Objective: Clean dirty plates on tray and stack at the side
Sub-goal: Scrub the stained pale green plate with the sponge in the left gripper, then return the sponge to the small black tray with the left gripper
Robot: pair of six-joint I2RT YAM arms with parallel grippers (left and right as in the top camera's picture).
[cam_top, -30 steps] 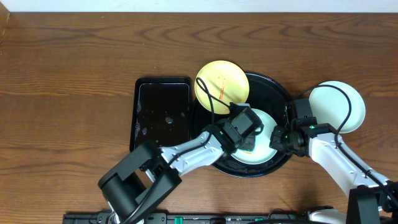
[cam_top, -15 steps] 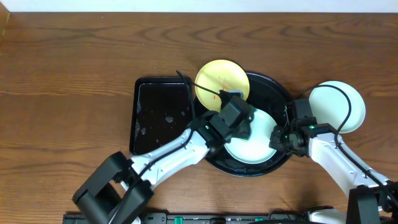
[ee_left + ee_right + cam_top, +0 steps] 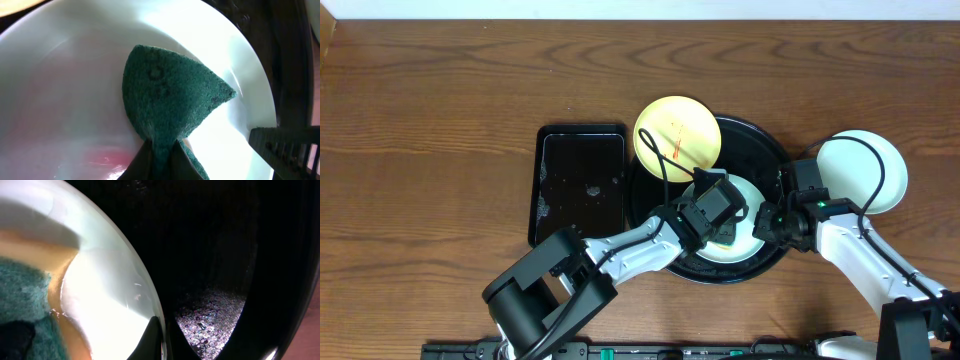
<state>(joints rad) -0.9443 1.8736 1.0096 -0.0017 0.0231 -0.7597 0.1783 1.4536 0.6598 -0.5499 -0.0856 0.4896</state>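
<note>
**Scrub stroke swings back across the plate**

The left gripper (image 3: 160, 152), clamped on the sponge (image 3: 170, 100), has swept back over the plate (image 3: 60, 75) in the tray (image 3: 767, 148). The right gripper (image 3: 159, 339) pinches its rim. A pink smear (image 3: 107, 157) remains, so scrubbing likely continues.

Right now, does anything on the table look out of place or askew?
Yes. The yellow plate lies across the rim of the round black tray, partly outside it, and it carries a red streak. The mint plate under the green sponge shows a pink smear.
</note>
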